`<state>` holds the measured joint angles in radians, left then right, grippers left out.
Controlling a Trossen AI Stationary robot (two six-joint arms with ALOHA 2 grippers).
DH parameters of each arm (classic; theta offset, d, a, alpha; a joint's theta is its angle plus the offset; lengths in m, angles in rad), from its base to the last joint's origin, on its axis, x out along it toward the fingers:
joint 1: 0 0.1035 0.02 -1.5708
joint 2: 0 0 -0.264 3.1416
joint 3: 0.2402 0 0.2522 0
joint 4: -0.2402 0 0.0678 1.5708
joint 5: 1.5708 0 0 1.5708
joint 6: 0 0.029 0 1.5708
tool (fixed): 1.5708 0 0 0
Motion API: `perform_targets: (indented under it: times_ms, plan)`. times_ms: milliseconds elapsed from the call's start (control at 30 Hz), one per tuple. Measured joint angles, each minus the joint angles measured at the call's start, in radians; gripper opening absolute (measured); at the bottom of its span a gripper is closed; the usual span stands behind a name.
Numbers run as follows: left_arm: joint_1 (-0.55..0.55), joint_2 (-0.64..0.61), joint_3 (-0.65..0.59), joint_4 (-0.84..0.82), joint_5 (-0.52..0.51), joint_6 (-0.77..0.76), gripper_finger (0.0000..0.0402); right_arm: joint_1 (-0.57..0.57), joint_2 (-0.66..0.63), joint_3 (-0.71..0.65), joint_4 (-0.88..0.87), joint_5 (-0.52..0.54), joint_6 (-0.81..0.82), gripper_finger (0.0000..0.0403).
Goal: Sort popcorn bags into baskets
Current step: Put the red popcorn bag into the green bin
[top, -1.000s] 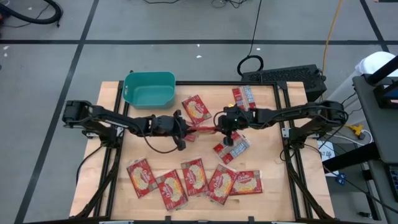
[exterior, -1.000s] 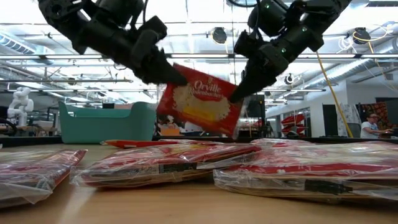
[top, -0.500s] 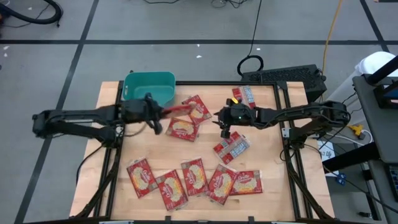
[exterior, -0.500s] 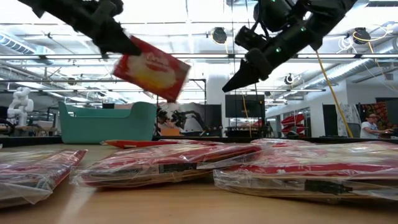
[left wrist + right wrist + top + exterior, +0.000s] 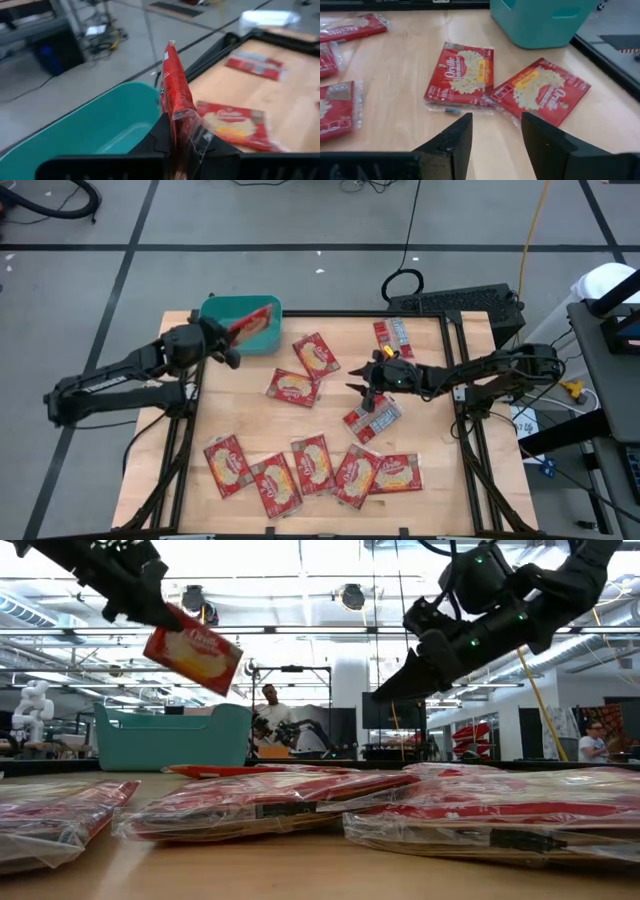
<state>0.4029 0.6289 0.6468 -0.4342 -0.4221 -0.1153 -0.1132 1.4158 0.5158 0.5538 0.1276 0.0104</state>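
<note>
Left arm stretched out, a popcorn bag (image 5: 251, 323) held over the teal basket (image 5: 240, 340).

The left gripper (image 5: 226, 342) pinches the bag edge-on, up in the air above the basket's rim. The right gripper (image 5: 362, 392) hangs mid-table, fingers spread and bare, to the right of two bags (image 5: 461, 75) lying near the basket; five more bags (image 5: 312, 468) lie along the table's near edge.

My dark left gripper (image 5: 222, 345) held a red packet (image 5: 247, 325) with yellowish-white popcorn print; the basket (image 5: 262, 342) was plain teal.
</note>
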Motion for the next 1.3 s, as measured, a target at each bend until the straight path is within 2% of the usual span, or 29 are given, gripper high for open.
perform_targets:
  times_ms: [233, 433, 633, 833, 1000, 1167, 1300]
  plan:
    - [0.054, 0.077, -0.062, 0.049, -0.056, -0.054, 0.0018, 0.023, 0.000, -0.021, 0.018, 0.002, 0.071, 0.0160]
    - [0.051, 0.098, -0.141, 0.118, -0.247, -0.116, 0.0015, 0.049, 0.000, -0.021, 0.019, 0.002, 0.116, 0.0160]
    - [0.047, 0.098, -0.187, 0.137, -0.263, -0.183, 0.0019, 0.063, 0.000, -0.021, 0.018, 0.005, 0.109, 0.0160]
    - [0.046, 0.099, -0.213, 0.151, -0.340, -0.221, 0.0015, 0.060, 0.000, -0.021, 0.018, 0.007, 0.076, 0.0160]
    - [0.030, 0.099, -0.214, 0.177, -0.346, -0.232, 0.0017, 0.060, 0.000, -0.021, 0.018, 0.036, 0.053, 0.0160]
    - [-0.021, 0.107, -0.214, 0.240, -0.329, -0.170, 0.0016, 0.060, 0.000, -0.021, 0.018, 0.055, 0.043, 0.0160]
    - [-0.024, 0.107, -0.214, 0.282, -0.233, -0.129, 0.0022, 0.063, 0.000, -0.021, 0.018, 0.055, 0.056, 0.0160]
